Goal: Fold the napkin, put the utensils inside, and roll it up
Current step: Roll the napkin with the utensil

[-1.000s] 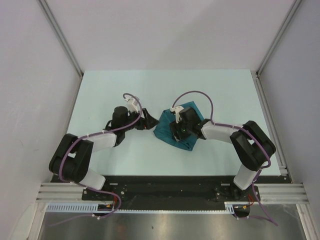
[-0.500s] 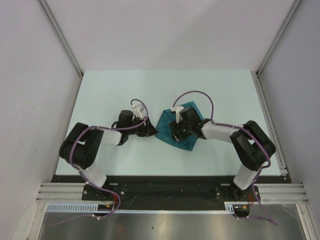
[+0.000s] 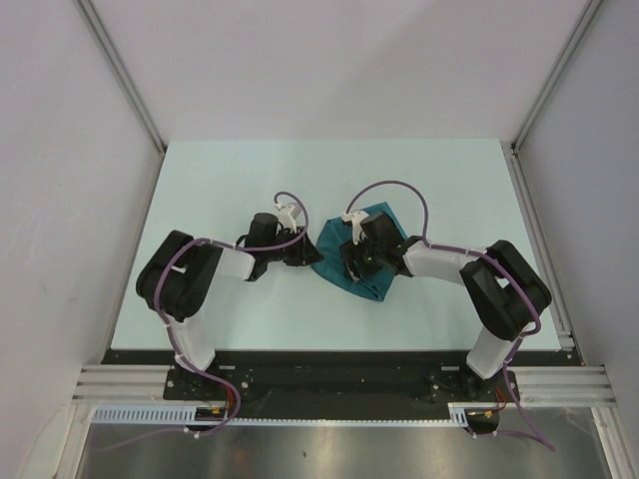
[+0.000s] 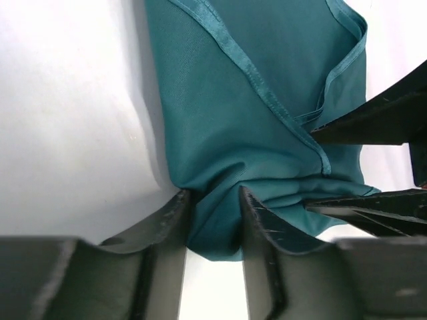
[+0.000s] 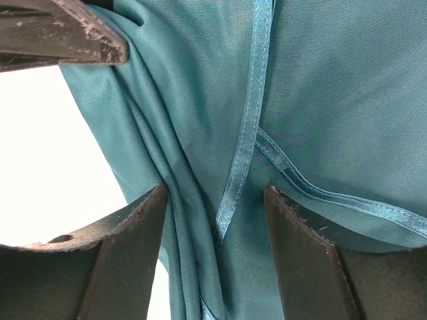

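Napkin (image 3: pixel 329 261), a dark teal, slightly shiny fabric cloth, lies crumpled and partly folded over itself on the pale, flat surface (image 3: pixel 220 190), a little toward 3 o'clock from its centre in the overhead view. My left gripper (image 3: pixel 305 254), black and two-fingered, reaches in low from 9 o'clock and meets the cloth at its 9 o'clock edge. Seen from my left wrist, that gripper (image 4: pixel 212 200) is clenched on a bunched corner of the napkin (image 4: pixel 233 120): the fabric is squeezed into the narrow slot between the two fingers, and wrinkles fan out from the pinch toward 12 o'clock. A stitched hem (image 4: pixel 247 73) runs diagonally across the cloth from 11 o'clock toward 4 o'clock in that view, and the dark fingers of my other arm cut in at 3 o'clock, against the cloth. My right gripper (image 3: pixel 351 271), also black, comes in from 3 o'clock and sits on top of the napkin, hiding its middle from overhead. From my right wrist, this gripper (image 5: pixel 213 193) stands partly spread, with pleats of the napkin (image 5: pixel 320 100) and a band of hem passing between its fingers; I cannot tell whether they press the cloth or only straddle it. One finger of my left arm shows at 11 o'clock there, just above the fabric's edge.
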{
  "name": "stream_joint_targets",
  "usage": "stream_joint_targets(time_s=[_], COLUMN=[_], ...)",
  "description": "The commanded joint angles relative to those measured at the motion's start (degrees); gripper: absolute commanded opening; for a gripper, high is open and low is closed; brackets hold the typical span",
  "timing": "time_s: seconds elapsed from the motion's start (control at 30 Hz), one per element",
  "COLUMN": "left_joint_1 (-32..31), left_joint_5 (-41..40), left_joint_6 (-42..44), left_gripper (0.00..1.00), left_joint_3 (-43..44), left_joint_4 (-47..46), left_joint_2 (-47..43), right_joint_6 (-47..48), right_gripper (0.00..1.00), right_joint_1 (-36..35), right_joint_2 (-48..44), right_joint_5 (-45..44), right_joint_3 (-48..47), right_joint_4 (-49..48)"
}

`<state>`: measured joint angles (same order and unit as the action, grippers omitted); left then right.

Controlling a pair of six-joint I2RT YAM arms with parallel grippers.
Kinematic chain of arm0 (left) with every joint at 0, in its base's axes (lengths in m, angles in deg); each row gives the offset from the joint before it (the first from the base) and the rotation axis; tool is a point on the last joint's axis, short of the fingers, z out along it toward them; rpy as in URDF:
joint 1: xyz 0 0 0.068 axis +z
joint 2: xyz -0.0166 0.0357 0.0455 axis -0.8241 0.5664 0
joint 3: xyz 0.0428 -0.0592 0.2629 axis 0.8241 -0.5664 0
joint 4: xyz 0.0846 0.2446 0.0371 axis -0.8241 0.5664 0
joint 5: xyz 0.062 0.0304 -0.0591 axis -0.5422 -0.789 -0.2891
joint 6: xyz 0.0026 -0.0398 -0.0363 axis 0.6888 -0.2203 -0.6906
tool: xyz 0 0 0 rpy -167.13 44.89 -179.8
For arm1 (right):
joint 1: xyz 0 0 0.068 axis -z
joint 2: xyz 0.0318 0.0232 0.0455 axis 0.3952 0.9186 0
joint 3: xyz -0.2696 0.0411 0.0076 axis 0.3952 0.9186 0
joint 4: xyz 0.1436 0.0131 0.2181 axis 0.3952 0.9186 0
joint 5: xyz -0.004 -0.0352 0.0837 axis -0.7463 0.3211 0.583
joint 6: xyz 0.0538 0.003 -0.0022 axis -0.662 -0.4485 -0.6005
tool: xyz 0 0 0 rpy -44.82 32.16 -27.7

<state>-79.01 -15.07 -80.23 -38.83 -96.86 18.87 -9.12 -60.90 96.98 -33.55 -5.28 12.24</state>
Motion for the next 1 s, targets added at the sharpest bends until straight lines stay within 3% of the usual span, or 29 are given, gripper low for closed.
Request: stream_joint_targets(time_s=[0.0,0.2,0.47,0.5,0.53,0.6,0.97], left_joint_1=[-0.9,-0.9,-0.8,-0.8,-0.8,-0.9,-0.8], left_joint_5=[0.3,2.2,1.1,1.0,0.5,-0.2,-3.8], left_joint_6=[0.7,-0.3,-3.6,-3.8,-3.8,-4.1,-2.0], left_gripper=[0.32,0.0,0.0,0.0,0.0,0.0,0.0], left_joint_3=[0.6,1.9,6.0,6.8,7.2,8.0,14.2], left_joint_4=[0.1,1.6,14.6,15.8,16.7,19.1,31.4], left_joint_2=[2.4,2.7,1.3,1.2,1.3,0.8,2.7], right_joint_6=[0.1,0.6,3.5,3.9,3.9,6.2,11.4], right_gripper=[0.65,0.67,0.7,0.75,0.94,0.97,0.98], right_joint_1=[0.4,0.5,-1.0,-1.5,-2.8,-4.2,-9.3], right_joint_2=[2.4,1.0,-8.3,-9.3,-11.4,-12.7,-6.6], right_joint_5=[1.9,2.5,-1.9,-2.5,-3.8,-4.8,-6.9], right_joint_3=[1.9,-0.4,-3.1,-2.7,-2.4,-1.6,0.0], right_joint_4=[3.1,5.1,9.1,9.0,8.8,7.5,-0.5])
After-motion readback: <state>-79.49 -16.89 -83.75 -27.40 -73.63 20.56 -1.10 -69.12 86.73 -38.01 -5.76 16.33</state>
